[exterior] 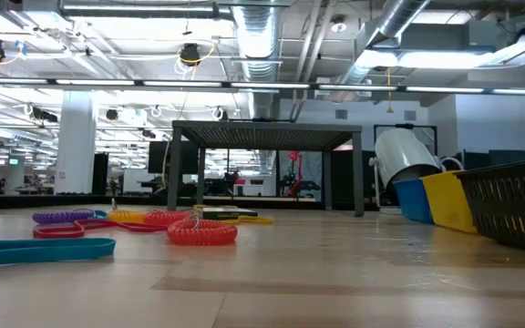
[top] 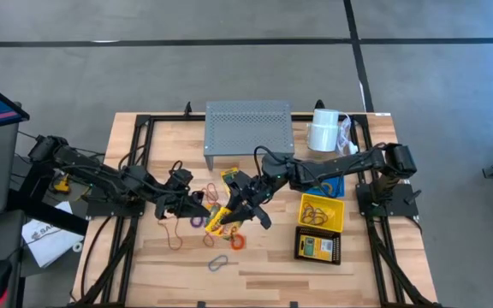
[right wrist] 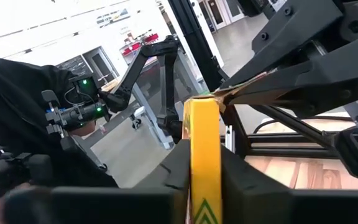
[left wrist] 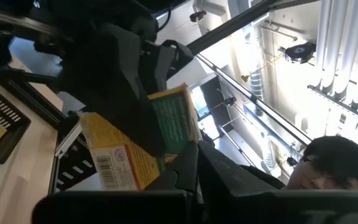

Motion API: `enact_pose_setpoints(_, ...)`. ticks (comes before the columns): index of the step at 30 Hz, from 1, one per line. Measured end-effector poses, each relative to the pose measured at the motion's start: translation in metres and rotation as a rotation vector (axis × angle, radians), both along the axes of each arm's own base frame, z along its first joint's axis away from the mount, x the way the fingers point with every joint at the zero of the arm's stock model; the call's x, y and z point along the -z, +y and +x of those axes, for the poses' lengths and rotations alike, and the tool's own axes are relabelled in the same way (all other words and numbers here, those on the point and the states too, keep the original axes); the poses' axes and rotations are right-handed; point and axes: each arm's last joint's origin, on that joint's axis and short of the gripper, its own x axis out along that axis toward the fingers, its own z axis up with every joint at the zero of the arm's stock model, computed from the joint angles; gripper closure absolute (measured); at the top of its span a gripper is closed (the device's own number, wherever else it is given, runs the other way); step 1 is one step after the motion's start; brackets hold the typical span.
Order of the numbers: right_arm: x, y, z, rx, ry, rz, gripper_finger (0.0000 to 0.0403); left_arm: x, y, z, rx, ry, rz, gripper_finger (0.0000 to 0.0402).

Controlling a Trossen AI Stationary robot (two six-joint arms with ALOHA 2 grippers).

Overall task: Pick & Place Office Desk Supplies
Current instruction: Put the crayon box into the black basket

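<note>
Crayon box (top: pixel 220 216): yellow/green. Baskets: yellow (top: pixel 323 211), black (top: pixel 318 245), blue (top: pixel 330 186). Shelf (top: pixel 248 125): grey, perforated. Tabletop (top: pixel 152 261): light wood.

1. A yellow-green crayon box (top: pixel 218 218) is held up off the table at mid-table, tilted; another crayon box (top: pixel 229 177) lies flat behind it.
2. Thin loops: orange (top: pixel 237 240), grey (top: pixel 219 262), purple (top: pixel 198 221), scattered around.
3. Yellow basket (top: pixel 322 212) holds loops; black basket (top: pixel 317 246) beside it; blue basket (top: pixel 328 186) behind.

A wooden table (top: pixel 144 265) bears a grey shelf (top: pixel 248 127), white container (top: pixel 323 132), yellow (top: pixel 322 211) and black (top: pixel 319 245) baskets, and scattered coloured loops (top: pixel 234 240).
</note>
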Motion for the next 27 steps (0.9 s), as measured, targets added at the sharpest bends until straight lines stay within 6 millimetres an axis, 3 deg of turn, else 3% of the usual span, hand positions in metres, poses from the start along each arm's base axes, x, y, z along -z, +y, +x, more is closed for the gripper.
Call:
enact_pose_setpoints(11, -0.003, 0.003, -0.001, -0.007, -0.001, 0.023, 0.0377, -0.004, 0.0, -0.001, 0.008, -0.038, -0.018, 0.0395)
enact_pose_setpoints(20, -0.018, -0.007, -0.01, 0.01, 0.057, 0.128, 0.0377, -0.014, 0.0, -0.008, 0.082, -0.141, -0.024, 0.0349)
enact_pose_setpoints(24, -0.033, -0.017, -0.024, 0.099, 0.128, 0.16, 0.0377, -0.019, 0.005, -0.014, 0.084, -0.168, -0.01, 0.0323)
enact_pose_setpoints(27, -0.047, -0.023, -0.047, 0.219, 0.229, 0.145, 0.0377, -0.024, 0.01, -0.021, 0.058, -0.204, 0.044, 0.0312)
